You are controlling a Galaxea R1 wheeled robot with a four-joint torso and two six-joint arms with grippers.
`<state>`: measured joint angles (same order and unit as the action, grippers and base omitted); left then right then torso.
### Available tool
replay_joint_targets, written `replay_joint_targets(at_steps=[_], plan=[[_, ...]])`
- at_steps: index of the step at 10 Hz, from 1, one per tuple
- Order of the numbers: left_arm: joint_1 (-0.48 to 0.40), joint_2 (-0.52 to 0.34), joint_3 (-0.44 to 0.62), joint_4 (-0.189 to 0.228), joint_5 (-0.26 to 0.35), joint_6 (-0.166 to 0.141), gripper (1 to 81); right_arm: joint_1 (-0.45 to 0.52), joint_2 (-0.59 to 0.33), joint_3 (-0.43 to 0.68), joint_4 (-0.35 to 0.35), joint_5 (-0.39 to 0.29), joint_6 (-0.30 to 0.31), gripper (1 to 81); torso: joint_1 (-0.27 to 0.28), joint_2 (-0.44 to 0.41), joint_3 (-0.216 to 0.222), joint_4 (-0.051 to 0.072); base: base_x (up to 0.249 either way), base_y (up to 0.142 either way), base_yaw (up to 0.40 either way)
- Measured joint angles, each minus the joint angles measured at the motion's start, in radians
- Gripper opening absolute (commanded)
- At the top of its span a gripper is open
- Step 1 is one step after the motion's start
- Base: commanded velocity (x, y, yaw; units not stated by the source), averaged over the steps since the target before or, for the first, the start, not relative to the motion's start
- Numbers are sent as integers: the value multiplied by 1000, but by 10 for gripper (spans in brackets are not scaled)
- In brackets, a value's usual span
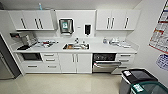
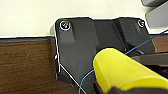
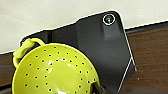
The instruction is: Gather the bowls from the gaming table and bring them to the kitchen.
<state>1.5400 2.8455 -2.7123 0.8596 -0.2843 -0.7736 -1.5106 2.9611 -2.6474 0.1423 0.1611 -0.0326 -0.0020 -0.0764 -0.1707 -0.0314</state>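
The kitchen's white countertop [image 1: 100, 48] with its steel sink [image 1: 75, 46] stands straight ahead in the head view. In the left wrist view, a plain yellow bowl [image 2: 120, 70] shows large and side-on, up off the ground, with my left gripper [image 2: 112, 89] shut on its lower edge. In the right wrist view, a yellow-green perforated bowl [image 3: 55, 72] with a loop handle [image 3: 25, 47] hangs the same way, my right gripper [image 3: 98, 88] shut on its rim. The gaming table is out of view.
White upper cabinets [image 1: 32, 20] and drawers line the wall. A dishwasher [image 1: 106, 63] stands with its door ajar, right of the sink. A dark-lidded bin [image 1: 136, 76] and a green bin [image 1: 150, 88] sit near right. A fridge [image 1: 4, 67] stands at the left edge. Pale floor lies before the counter.
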Motion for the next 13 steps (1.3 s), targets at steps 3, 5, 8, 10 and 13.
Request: replay_joint_targets(at_steps=[3,5,8,10,13], plan=[[-16,8,17,0,-8,0,10,14,5,-16,-1,10,0,10,3,1,0,0,170,0,0],[-9,11,21,-3,-6,-2,10,11,34,-1,-5,3,-1,10,3,1,0,0,170,0,0],[2,26,27,0,-8,-1,10,4,23,-7,-5,0,-1,10,3,1,0,0,169,0,0],[-4,21,24,-1,-8,-1,10,7,34,-6,-5,3,-3,10,3,1,0,0,167,0,0],[-4,24,24,0,-10,-1,10,6,36,-5,-5,2,-4,10,3,1,0,0,165,0,0]])
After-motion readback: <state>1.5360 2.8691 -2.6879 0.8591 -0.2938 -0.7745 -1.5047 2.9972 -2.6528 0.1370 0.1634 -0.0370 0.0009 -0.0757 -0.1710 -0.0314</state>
